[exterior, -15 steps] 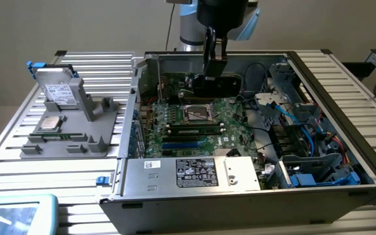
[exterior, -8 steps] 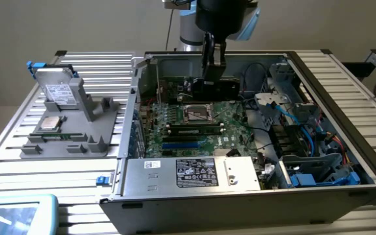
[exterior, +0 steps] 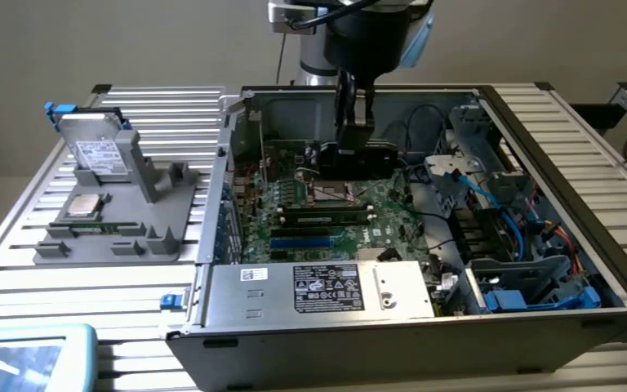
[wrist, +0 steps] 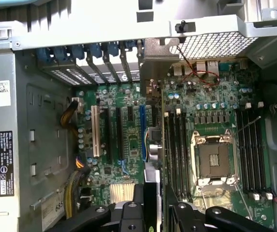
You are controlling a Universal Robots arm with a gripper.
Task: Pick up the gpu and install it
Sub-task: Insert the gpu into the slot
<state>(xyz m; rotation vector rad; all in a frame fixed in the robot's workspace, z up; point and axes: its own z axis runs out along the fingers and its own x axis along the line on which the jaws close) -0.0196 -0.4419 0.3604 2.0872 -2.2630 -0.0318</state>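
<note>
Claw [exterior: 352, 131] clamped on the gpu [exterior: 364, 161] inside the open computer case [exterior: 575, 163].
We see the gpu upright over the motherboard [exterior: 291, 200]; contact unclear.

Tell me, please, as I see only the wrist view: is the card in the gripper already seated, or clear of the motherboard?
Observer: In the exterior view the gpu hangs upright in the gripper, apparently above the motherboard and not seated.
Operator: Thank you. Is there anything outside the case?
Observer: Yes, a grey holder sits beside it on the exterior view's left.
Operator: Does the holder carry anything?
Observer: A hard drive with a white label stands upright in it.
</note>
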